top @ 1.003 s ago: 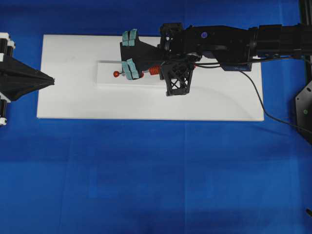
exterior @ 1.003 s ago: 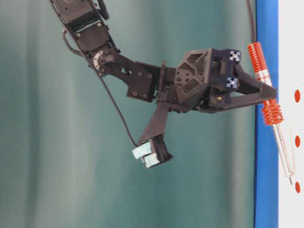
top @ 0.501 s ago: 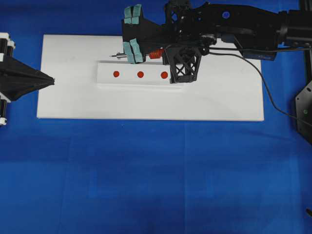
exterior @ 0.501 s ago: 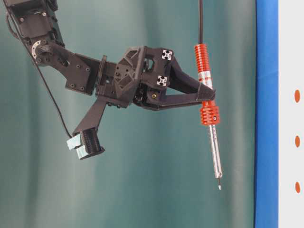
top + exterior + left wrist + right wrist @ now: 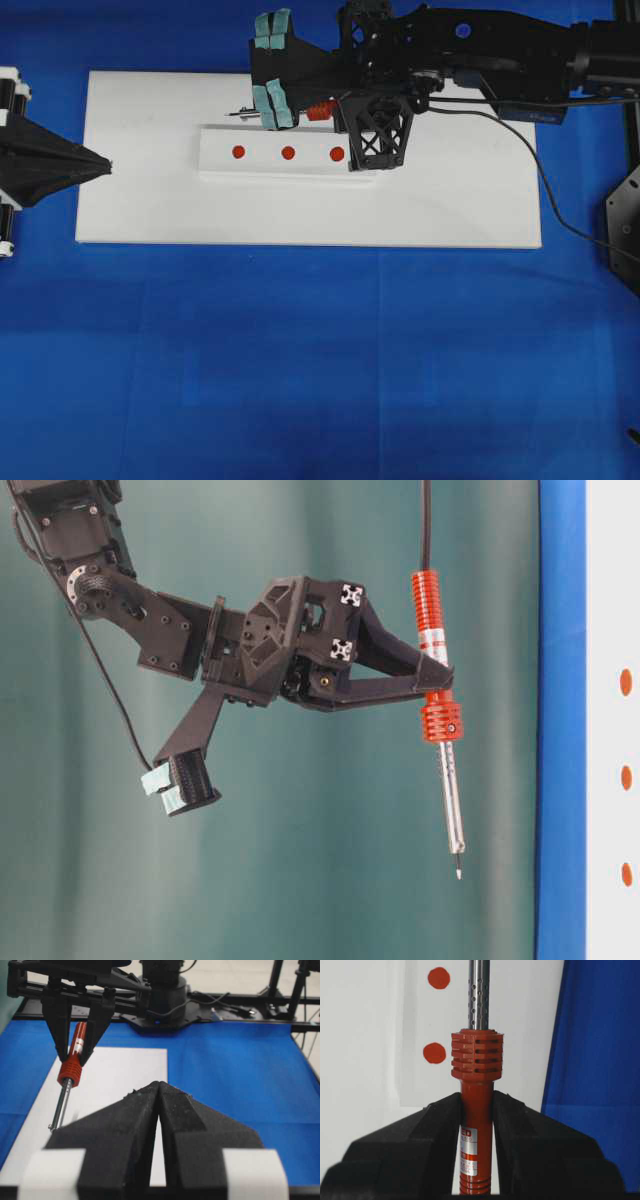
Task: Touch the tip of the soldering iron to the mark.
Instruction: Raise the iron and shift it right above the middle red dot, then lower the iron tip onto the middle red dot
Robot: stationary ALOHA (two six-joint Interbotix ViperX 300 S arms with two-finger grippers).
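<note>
The soldering iron [image 5: 318,110] has a red-orange handle and a silver shaft, and my right gripper [image 5: 325,110] is shut on the handle. Seen from table level, the iron [image 5: 437,680] hangs well off the white board [image 5: 610,580], its tip [image 5: 459,875] touching nothing. Three red marks [image 5: 238,152] [image 5: 288,153] [image 5: 337,154] sit in a row on a raised white strip [image 5: 215,165]. From overhead the iron lies just behind that strip, tip pointing left. The right wrist view shows two marks [image 5: 434,1053] left of the shaft [image 5: 479,995]. My left gripper [image 5: 108,165] rests shut and empty at the board's left edge.
The white board [image 5: 150,210] lies on blue cloth [image 5: 320,360]. The iron's black cord [image 5: 540,190] trails right across the board and off it. A black bracket with teal pads [image 5: 272,95] juts out from the right arm. A black stand [image 5: 625,230] sits at the right edge.
A second ago the tip was down by the leftmost mark. The right arm has since lifted the iron off the board and toward the far side. The last half second shows almost no motion.
</note>
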